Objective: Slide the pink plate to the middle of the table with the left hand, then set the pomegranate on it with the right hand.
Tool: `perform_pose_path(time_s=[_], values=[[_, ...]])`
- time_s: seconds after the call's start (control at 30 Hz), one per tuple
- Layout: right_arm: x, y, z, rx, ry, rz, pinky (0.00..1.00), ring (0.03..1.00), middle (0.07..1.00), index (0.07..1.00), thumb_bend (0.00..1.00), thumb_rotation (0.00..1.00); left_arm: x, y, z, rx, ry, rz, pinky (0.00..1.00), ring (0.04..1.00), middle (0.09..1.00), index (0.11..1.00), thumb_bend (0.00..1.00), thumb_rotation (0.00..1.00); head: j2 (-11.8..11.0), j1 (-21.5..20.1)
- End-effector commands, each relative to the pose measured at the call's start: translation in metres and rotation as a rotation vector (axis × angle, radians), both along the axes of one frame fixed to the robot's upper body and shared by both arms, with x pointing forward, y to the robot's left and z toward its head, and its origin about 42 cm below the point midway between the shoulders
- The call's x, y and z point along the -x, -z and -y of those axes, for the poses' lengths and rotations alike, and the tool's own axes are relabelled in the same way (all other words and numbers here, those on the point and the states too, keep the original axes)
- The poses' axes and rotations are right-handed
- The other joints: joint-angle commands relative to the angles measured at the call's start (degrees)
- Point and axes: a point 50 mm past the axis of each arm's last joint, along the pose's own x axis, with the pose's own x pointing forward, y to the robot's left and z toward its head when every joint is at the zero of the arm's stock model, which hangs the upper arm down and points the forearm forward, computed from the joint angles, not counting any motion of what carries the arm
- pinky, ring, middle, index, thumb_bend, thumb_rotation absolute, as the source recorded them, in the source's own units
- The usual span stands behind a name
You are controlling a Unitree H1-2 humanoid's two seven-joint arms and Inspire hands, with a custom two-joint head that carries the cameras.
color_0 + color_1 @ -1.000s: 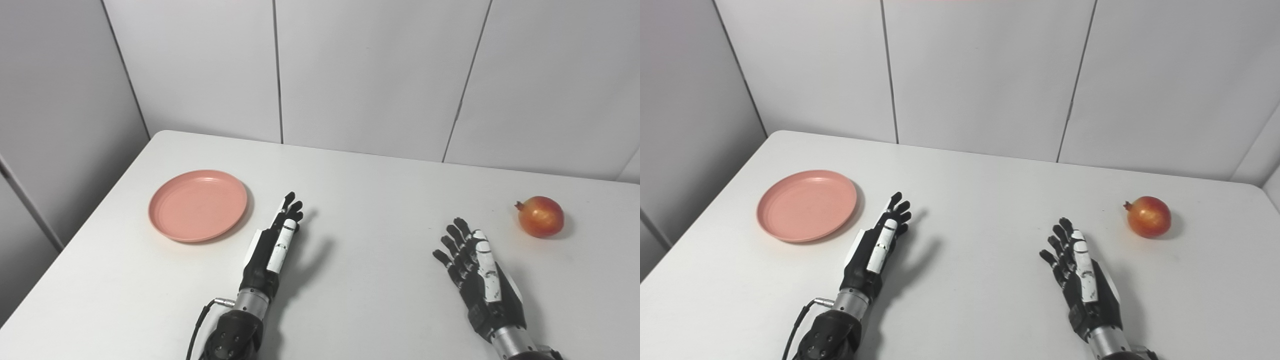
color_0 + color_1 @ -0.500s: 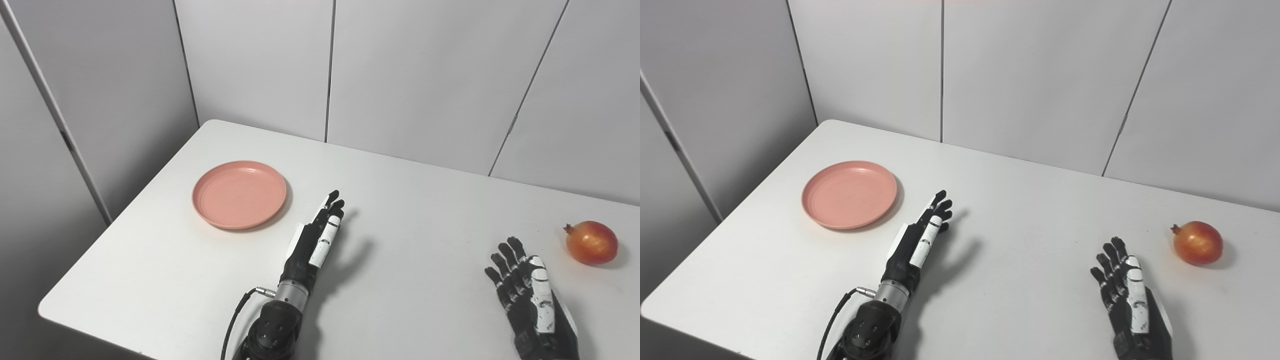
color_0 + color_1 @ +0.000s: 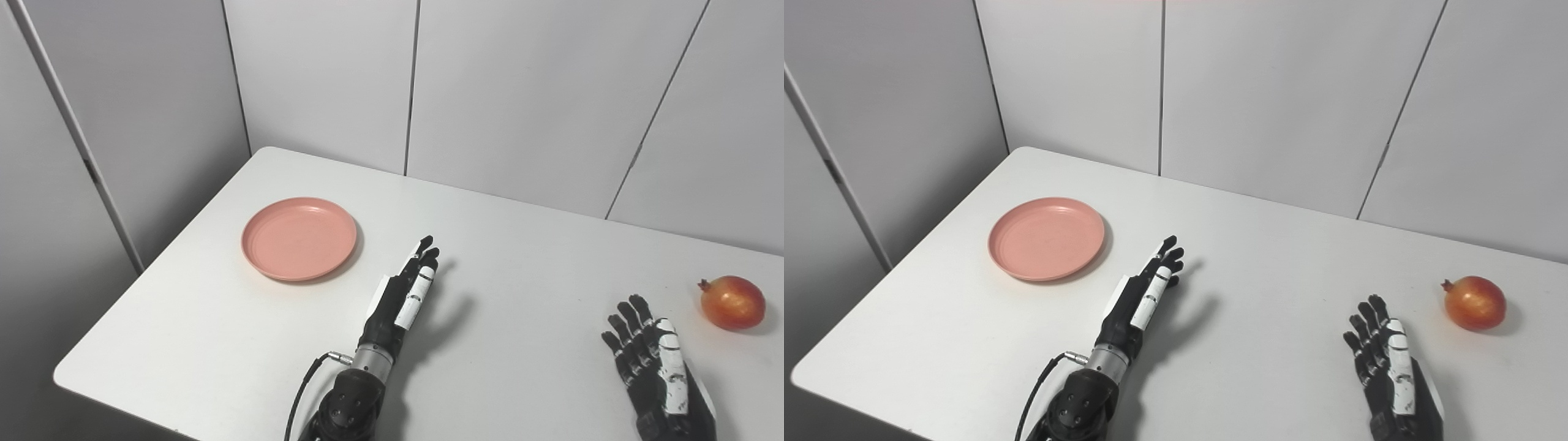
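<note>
White table, pink plate near left edge

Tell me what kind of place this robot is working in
Probably a lab or test booth, not a home: a bare white table boxed in by plain grey wall panels, holding only a pink plate and a pomegranate.

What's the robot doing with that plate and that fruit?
Nothing is held yet. The pink plate sits near the table's left side, and the pomegranate lies far to the right. The left hand is open, fingers straight, just right of the plate and not touching it. The right hand is open too, short of the pomegranate. The plate has not been slid to the middle.
</note>
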Motion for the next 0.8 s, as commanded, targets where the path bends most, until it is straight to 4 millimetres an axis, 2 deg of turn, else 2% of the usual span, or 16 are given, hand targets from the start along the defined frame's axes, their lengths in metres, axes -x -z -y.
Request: perform_pose_path(time_s=[0.0,0.33,0.77], values=[[-0.004,-0.009,0.000,0.000,0.004,0.042,1.00,1.000,1.000,1.000,0.22,1.00,0.009,0.019,0.007,0.011,0.020,-0.064,0.91,0.930,0.942,0.940,0.38,1.00,0.0,-0.1],[-0.003,-0.010,-0.005,-0.001,0.008,0.048,1.00,1.000,1.000,1.000,0.20,1.00,0.009,0.017,0.002,0.010,0.008,-0.054,0.90,0.927,0.940,0.937,0.37,1.00,-0.3,-0.7],[-0.004,-0.009,-0.008,-0.005,0.012,0.047,1.00,1.000,1.000,1.000,0.21,1.00,0.008,-0.013,0.008,0.066,0.054,0.035,0.93,0.933,0.948,0.939,0.40,1.00,-0.8,-0.7]])
